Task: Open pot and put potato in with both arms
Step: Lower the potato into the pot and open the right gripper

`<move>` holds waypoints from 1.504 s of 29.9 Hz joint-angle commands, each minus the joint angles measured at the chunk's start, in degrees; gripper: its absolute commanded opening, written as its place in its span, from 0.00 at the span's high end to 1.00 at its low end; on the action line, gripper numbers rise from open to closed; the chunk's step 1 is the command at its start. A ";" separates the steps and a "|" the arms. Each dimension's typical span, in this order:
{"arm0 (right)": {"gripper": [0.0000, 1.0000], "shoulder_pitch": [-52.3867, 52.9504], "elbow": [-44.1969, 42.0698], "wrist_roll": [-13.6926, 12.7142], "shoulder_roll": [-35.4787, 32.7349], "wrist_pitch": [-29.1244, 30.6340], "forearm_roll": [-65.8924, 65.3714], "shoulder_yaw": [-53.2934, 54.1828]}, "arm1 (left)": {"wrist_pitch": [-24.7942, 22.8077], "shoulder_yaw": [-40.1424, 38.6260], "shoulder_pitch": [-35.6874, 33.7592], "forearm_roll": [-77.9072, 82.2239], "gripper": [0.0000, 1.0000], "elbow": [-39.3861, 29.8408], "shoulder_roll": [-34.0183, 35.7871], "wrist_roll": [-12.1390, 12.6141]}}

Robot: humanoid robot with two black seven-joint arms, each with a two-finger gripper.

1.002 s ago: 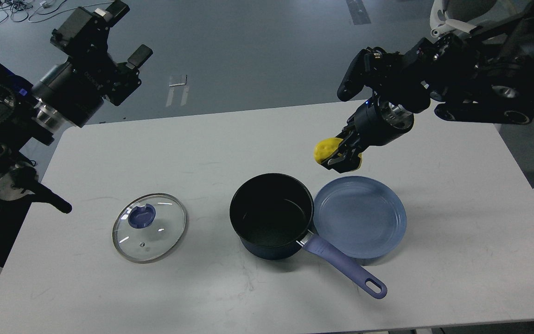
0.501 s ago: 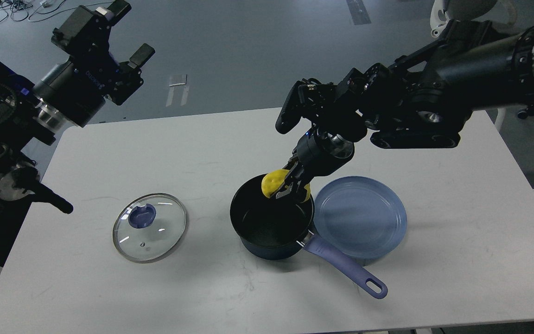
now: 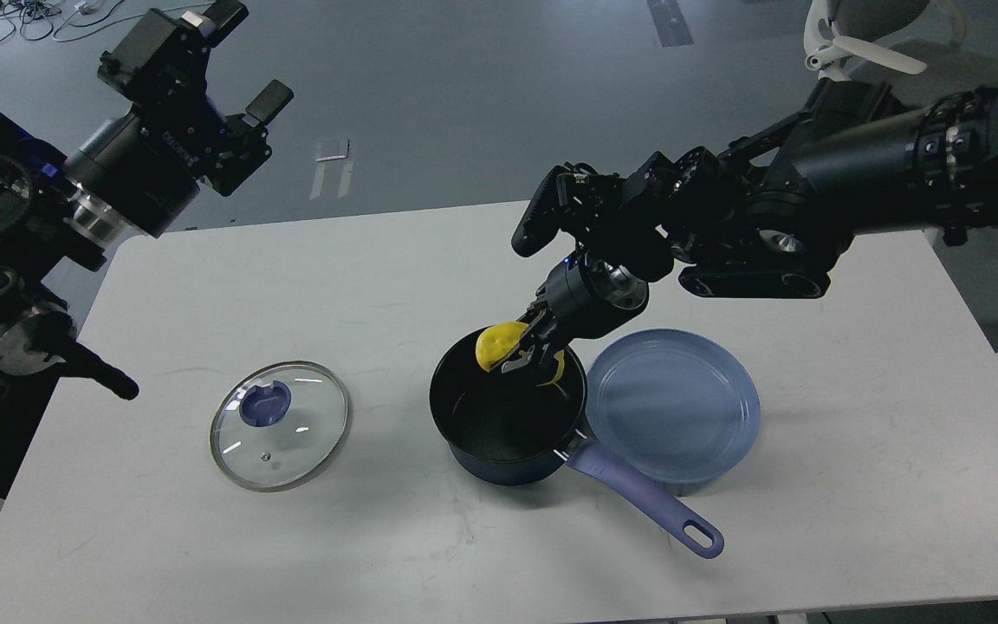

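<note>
Left gripper (image 3: 235,65) is parked high off the table's far-left corner, fingers spread, nothing between them. Below it, near the left edge toward the front, the glass lid (image 3: 280,425) lies flat on the table (image 3: 854,520), blue knob up, well apart from the pot, so the opening step reads as done.

Centre of the table: dark pot (image 3: 508,407), open, inside looks bare, purple handle (image 3: 646,498) angled toward the front-right corner. The potato (image 3: 494,345) sits over the pot's far rim, up in the air, not resting on anything. Right gripper (image 3: 532,355) has its fingers clamped on the potato from the right side; a yellow bit shows on the far side of the fingers too.

Handling guess: the potato looks small, light, rounded and bumpy, likely a toy; a pinch across its middle seems enough, but the round shape could roll out of a loose grip. It probably won't break on a short drop. The lid is the fragile item; take it by the knob.

Just right of the pot, touching or nearly so, a blue plate (image 3: 681,407), nothing on it. The right arm spans in over the far-right corner.

Surface: plain white tabletop, matte, faint scuffs, flat. Room: grey floor beyond the far edge, tape marks, cables at top left.
</note>
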 commanded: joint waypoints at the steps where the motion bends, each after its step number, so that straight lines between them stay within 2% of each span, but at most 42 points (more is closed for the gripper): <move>1: 0.70 -0.98 -0.84 0.00 0.00 -0.15 0.60 -0.80 | 0.08 -0.03 0.07 0.00 0.02 -0.08 0.03 0.00; 17: 0.68 -3.18 -0.58 0.00 0.00 -0.15 2.80 -1.33 | -0.01 -0.82 0.51 0.00 0.02 -0.17 -0.15 0.79; 22: 0.62 -4.24 -0.67 0.00 0.00 -0.24 2.80 -1.33 | -0.01 -0.91 0.69 0.00 0.02 -0.43 -0.15 0.79; 24: 0.51 -4.50 -0.85 0.00 0.00 -0.58 2.89 -1.33 | -0.01 -0.99 0.69 0.00 0.02 -0.52 -0.15 0.79; 30: 0.37 -4.68 -0.85 0.00 0.00 -1.47 5.00 -1.33 | -0.01 -0.99 1.04 0.00 0.02 -0.52 -0.15 0.79; 31: 0.33 -4.68 -0.93 0.00 0.00 -1.47 5.00 -1.33 | 0.08 -0.99 1.04 0.00 0.02 -0.52 -0.06 0.79; 32: 0.24 -4.68 -0.93 0.00 0.00 -1.47 5.00 -1.33 | -0.01 -0.99 1.13 0.00 0.02 -0.61 -0.14 0.79; 34: 0.16 -4.68 -0.85 0.00 0.00 -1.47 5.09 -1.33 | -0.01 -1.08 1.13 0.00 0.02 -0.52 -0.15 0.79; 39: 0.12 -4.68 -0.85 0.00 0.00 -1.47 5.09 -1.33 | -0.01 -1.70 1.30 0.00 0.02 -0.61 -0.15 1.14; 45: 0.12 -4.59 -0.85 0.00 0.00 -1.38 5.26 -1.33 | -0.01 -1.78 1.39 0.00 0.02 -0.61 -0.06 1.58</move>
